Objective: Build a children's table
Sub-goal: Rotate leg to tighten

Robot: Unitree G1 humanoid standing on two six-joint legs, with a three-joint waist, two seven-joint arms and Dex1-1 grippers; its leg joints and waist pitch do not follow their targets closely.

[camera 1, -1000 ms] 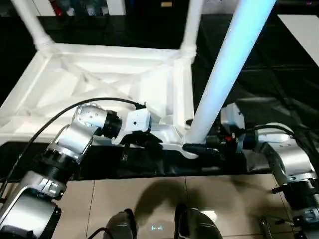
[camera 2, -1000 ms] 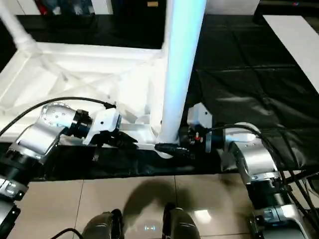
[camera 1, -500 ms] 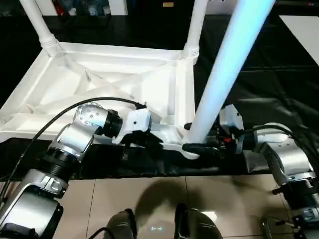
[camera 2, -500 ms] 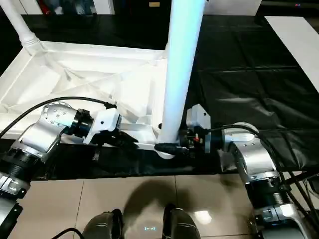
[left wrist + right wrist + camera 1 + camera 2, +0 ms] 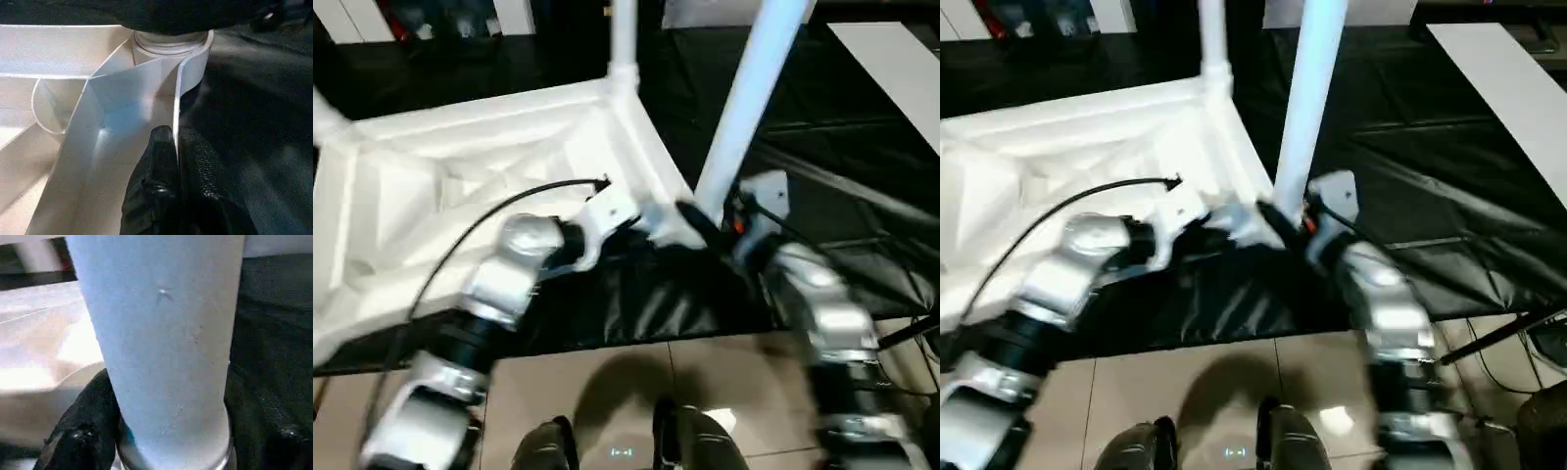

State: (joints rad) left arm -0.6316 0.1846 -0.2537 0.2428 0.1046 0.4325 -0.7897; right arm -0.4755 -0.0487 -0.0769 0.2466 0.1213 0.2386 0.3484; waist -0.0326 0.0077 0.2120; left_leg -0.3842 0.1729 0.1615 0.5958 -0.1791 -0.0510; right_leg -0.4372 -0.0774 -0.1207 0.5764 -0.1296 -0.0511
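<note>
The children's table (image 5: 489, 166) lay upside down on the black-covered bench (image 5: 862, 127), its X-ribbed underside facing up, filling the area from nine o'clock to the centre of the head view. One leg (image 5: 623, 39) stood upright in the far corner socket at about twelve o'clock. A second leg (image 5: 744, 108) rose from the near corner socket close to the centre, leaning toward one o'clock. The left gripper (image 5: 176, 156) had its fingers (image 5: 161, 161) pinched together on the thin white rim wall of the tabletop, just short of that near socket. The right gripper (image 5: 166, 440) had its fingers (image 5: 83, 431) spread around the base of the near leg, one black finger lying against the tube's side.
</note>
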